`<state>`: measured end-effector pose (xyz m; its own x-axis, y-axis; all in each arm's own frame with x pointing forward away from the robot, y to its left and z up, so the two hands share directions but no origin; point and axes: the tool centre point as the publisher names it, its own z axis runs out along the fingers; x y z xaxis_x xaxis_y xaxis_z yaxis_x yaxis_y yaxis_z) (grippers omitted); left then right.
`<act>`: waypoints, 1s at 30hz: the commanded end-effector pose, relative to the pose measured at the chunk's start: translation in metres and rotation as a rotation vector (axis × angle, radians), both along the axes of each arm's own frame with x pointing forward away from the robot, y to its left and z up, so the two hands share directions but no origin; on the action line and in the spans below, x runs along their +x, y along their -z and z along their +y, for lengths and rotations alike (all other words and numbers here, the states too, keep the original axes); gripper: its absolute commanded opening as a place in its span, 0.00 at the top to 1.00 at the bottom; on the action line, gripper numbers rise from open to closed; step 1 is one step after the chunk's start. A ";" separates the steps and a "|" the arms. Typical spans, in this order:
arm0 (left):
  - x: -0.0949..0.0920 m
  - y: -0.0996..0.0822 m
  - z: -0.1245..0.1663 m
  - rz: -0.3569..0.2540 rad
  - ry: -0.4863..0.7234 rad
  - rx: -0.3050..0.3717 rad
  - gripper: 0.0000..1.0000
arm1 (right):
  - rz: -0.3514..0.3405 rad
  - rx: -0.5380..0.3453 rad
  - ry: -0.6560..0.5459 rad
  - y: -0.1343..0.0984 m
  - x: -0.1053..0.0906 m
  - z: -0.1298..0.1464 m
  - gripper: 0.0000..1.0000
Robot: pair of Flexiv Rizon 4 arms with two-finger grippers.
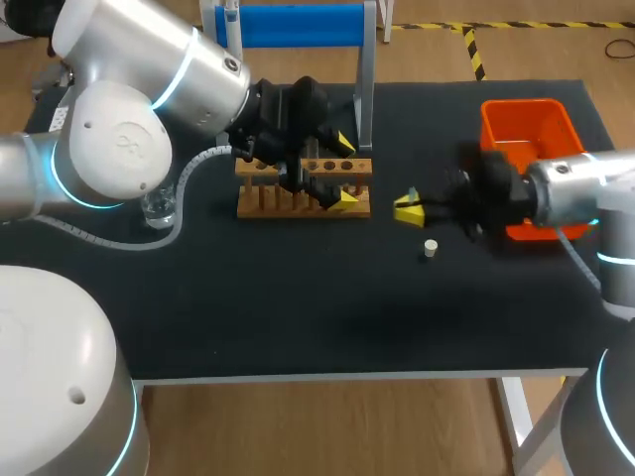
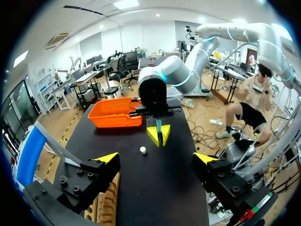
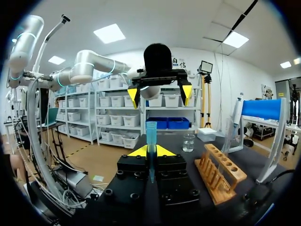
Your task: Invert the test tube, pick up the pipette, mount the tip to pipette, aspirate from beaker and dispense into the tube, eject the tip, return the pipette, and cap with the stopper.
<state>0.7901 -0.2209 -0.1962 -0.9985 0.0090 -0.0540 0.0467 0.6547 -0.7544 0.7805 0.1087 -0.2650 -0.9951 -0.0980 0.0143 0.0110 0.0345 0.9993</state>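
Blue pipette tip [image 3: 151,134] upright in right gripper [image 3: 151,151]; white stopper [image 1: 431,249] lies nearby.

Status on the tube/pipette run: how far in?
Early. Right gripper is shut on the pipette tip, upright, clear of the rack. Left gripper is open and empty over the rack. To do: all pipetting, then capping; the stopper lies loose on the table.
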 end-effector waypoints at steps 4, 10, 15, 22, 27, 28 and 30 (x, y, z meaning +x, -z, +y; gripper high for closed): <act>0.000 -0.001 -0.001 0.002 0.000 0.004 0.00 | 0.011 0.005 0.038 0.008 -0.010 -0.034 1.00; 0.000 -0.001 -0.001 0.002 0.000 0.004 0.00 | 0.007 0.014 0.057 0.011 -0.013 -0.046 1.00; 0.000 -0.001 -0.001 0.002 0.000 0.004 0.00 | 0.001 0.015 0.063 0.012 -0.015 -0.050 1.00; 0.000 -0.001 -0.001 0.002 0.000 0.004 0.00 | 0.005 0.012 0.071 0.013 -0.016 -0.052 1.00; 0.000 -0.001 -0.001 0.002 0.000 0.004 0.00 | 0.005 0.012 0.071 0.013 -0.016 -0.052 1.00; 0.000 -0.001 -0.001 0.002 0.000 0.004 0.00 | 0.005 0.012 0.071 0.013 -0.016 -0.052 1.00; 0.000 -0.001 -0.001 0.002 0.000 0.004 0.00 | 0.005 0.012 0.071 0.013 -0.016 -0.052 1.00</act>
